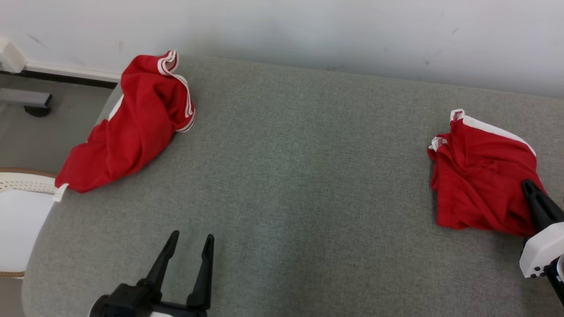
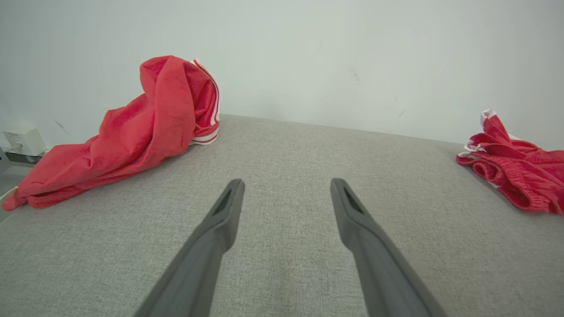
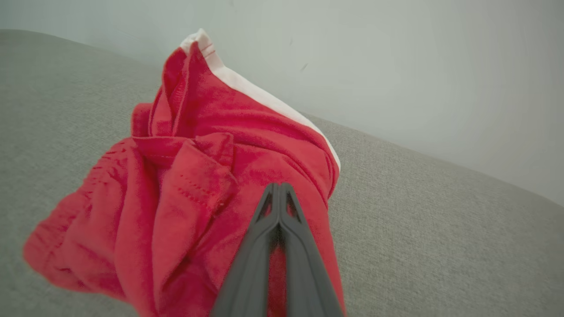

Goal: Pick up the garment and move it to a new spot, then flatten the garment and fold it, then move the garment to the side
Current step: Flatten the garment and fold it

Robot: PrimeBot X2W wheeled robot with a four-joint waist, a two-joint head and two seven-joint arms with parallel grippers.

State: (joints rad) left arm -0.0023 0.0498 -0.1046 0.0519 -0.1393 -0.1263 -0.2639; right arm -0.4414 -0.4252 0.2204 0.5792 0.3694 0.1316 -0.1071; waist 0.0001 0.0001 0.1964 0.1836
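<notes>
A crumpled red garment [image 1: 478, 180] with white trim lies at the right end of the grey padded surface [image 1: 308, 176]. It also shows at the right edge of the left wrist view [image 2: 515, 176]. My right gripper [image 1: 528, 187] rests on its near right part. In the right wrist view the two dark fingers meet at their tips [image 3: 278, 189], shut on a fold of the garment [image 3: 198, 189], with red cloth showing between them lower down. My left gripper [image 1: 190, 240] stands open over bare surface at the lower left, nothing between its fingers [image 2: 229, 211].
A second red garment [image 1: 132, 127] with white stripes is bunched at the surface's far left corner [image 2: 132, 132]. A white chair-like object [image 1: 17, 211] stands past the left edge. A pale wall [image 1: 308, 31] runs along the far edge.
</notes>
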